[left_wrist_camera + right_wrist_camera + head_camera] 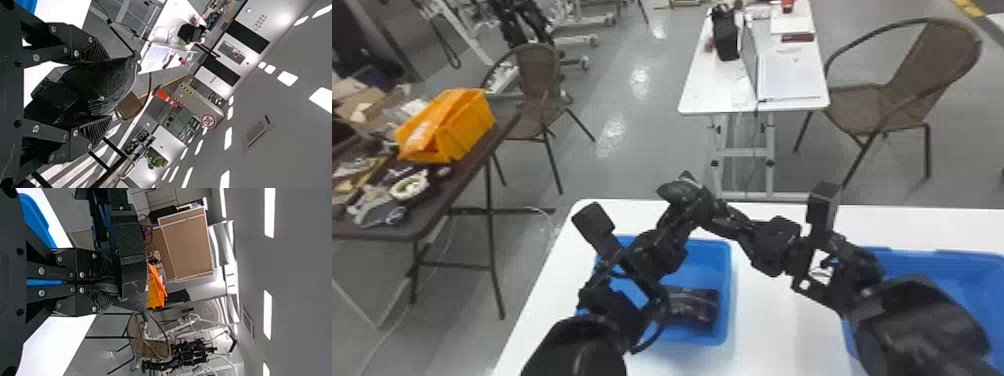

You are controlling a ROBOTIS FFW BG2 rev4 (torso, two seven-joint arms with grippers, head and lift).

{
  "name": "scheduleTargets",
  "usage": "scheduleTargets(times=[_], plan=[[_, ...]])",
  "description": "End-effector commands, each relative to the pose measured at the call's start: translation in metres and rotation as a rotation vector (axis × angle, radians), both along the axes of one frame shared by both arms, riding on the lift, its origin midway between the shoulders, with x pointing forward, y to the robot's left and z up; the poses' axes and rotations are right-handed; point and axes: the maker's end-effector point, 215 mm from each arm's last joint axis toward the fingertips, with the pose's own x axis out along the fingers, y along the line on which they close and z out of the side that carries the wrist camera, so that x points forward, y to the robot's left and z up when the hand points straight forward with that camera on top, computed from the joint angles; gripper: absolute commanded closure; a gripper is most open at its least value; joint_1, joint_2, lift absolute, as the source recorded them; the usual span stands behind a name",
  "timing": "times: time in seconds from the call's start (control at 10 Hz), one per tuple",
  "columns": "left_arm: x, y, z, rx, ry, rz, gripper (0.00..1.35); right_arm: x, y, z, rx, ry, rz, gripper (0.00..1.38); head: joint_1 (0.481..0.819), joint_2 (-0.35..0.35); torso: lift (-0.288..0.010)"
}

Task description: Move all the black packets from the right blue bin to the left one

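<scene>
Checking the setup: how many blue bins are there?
2: the left bin, partly behind the left arm; the right bin, partly behind the right arm; both on the table.

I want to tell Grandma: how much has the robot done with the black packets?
Done: the left bin already holds black packaging.

In hand: another black packet is between the two arms, pinched by the right fingers.

Left: that one must still go in the left bin. The right arm hides part of the right bin, so I can't tell if more wait.

The left bin (720,260) and right bin (967,285) are blue, table (772,325) white, packet (699,302) seemingly black, pale-streaked.
</scene>
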Motion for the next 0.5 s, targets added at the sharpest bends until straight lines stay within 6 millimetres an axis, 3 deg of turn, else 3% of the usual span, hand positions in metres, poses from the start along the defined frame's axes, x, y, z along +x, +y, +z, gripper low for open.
scheduleTargets(times=[0.0,0.2,0.3,0.4], plan=[[0.0,0.0,0.004,-0.003,-0.011,0.005,1.22,0.009,-0.004,0.006,0.01,-0.009,-0.019,1.2,0.695,0.23,0.0],[-0.001,0.013,0.006,-0.003,-0.026,0.043,1.22,0.01,-0.005,0.002,0.005,-0.001,-0.023,1.2,0.695,0.225,0.0],[-0.002,0.018,0.006,-0.009,-0.031,0.062,1.22,0.009,-0.004,-0.004,0.001,0.03,-0.022,1.11,0.695,0.231,0.0],[-0.002,0.021,0.007,-0.01,-0.038,0.072,1.22,0.008,-0.008,-0.015,-0.017,0.094,-0.019,0.56,0.695,0.237,0.0]])
